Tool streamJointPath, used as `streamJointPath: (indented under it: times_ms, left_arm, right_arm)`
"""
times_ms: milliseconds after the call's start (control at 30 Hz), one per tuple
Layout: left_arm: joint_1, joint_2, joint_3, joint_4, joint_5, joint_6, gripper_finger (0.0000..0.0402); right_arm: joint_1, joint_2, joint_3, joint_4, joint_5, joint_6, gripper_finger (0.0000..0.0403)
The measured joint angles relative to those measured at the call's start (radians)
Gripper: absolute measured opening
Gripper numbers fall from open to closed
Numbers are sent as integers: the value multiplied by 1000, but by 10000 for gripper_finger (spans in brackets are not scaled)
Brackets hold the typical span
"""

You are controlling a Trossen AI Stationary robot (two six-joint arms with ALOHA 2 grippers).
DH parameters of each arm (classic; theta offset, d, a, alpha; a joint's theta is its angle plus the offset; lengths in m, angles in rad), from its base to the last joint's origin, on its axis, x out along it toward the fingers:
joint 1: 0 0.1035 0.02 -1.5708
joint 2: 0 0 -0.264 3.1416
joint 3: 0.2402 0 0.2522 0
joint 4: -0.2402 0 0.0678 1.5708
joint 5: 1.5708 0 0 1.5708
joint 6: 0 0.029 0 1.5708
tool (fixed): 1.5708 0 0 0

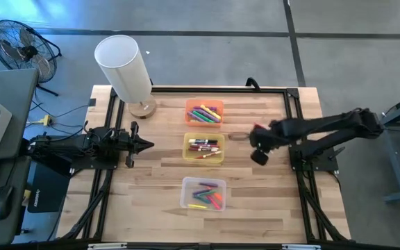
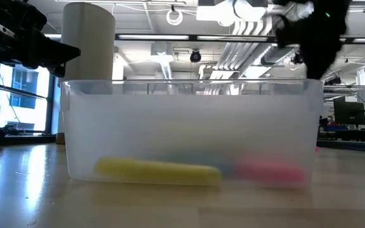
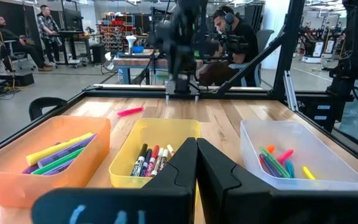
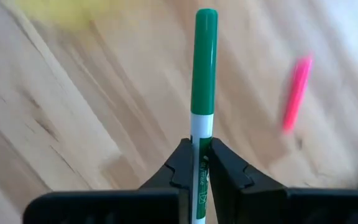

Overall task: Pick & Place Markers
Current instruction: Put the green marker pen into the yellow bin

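From above, the right gripper hangs over the wooden surface toward its right edge, just beside the yellow bin in the middle of a row of three. The orange bin lies toward the far edge and the clear bin toward the near edge; each holds markers. One pink marker lies loose on the surface close by the right gripper. The left gripper waits on the opposite side of the yellow bin, pointing at it. A white cylinder stands at the far left corner.

From surface height, the clear bin fills the picture, with a yellow marker and a pink one lying on its floor; one dark arm hangs above to its right.

The left wrist view shows its own fingers pressed together with nothing between them, and the three bins spread ahead.

The right wrist view shows the gripper closed on a green marker with a white body, held near its lower end, its long axis running straight out ahead of the fingers, cap foremost. The pink marker lies on the wood beyond it.

The yellow bin of white-bodied markers looks the likely destination, and the right arm, already carrying, is the one to reach it.
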Motion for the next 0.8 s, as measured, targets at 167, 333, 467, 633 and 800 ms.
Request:
streamJointPath:
  times_ms: [167,333,467,633,800]
  left_arm:
    - [0,0,0,0,0,0,1]
    - [0,0,0,0,0,0,1]
    - [0,0,0,0,0,0,1]
    - [0,0,0,0,0,0,1]
    - [0,0,0,0,0,0,1]
  right_arm:
    - [-45,106,295,-73,54,-132,19]
    - [-59,345,573,-70,53,-295,19]
    - [-59,560,754,-56,-18,-408,19]
    - [-59,785,908,-19,-112,-509,19]
    - [-67,939,992,0,-162,-576,20]
